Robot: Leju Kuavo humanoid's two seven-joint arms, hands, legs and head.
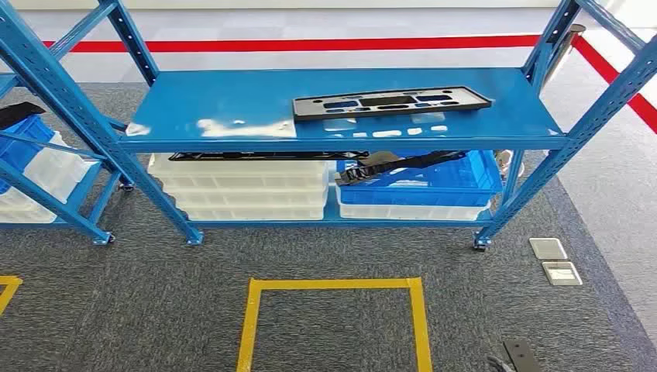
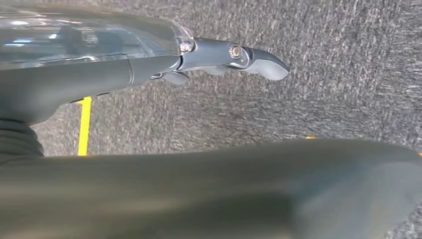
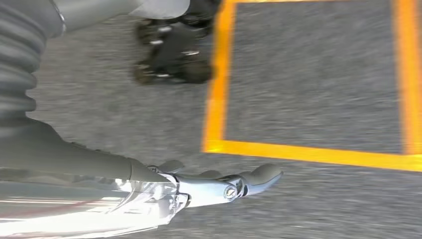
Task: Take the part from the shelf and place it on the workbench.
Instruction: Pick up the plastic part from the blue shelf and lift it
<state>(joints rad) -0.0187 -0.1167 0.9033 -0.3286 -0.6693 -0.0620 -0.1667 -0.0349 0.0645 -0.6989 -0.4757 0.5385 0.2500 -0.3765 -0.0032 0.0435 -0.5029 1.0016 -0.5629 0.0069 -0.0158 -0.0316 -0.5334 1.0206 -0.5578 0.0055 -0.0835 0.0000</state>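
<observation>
the part [image 1: 391, 102], a flat black plate with cutouts, lies on the top deck of the blue shelf [image 1: 232, 101], right of centre and slightly skewed, nothing on or against it, so it looks free to lift. it sits flat, so a grasp probably needs fingers at an edge rather than from above. below it, white bins [image 1: 240, 190] stack on the lower deck beside a blue bin [image 1: 434, 186] with a dark strap-like piece across it; another flat black piece lies on the white stack. a yellow tape square [image 1: 333, 318] marks the carpet in front of the shelf, likely a standing spot. both arms hang down: left hand [image 2: 234, 57] points at the carpet, fingers straight and holding nothing; right hand [image 3: 224, 186] likewise hangs over the carpet near the tape, fingers extended, nothing in it. no worktop seen here. judgement: task is at the start, part untouched, right hand's reach just beginning; the right hand is nearer the part.
</observation>
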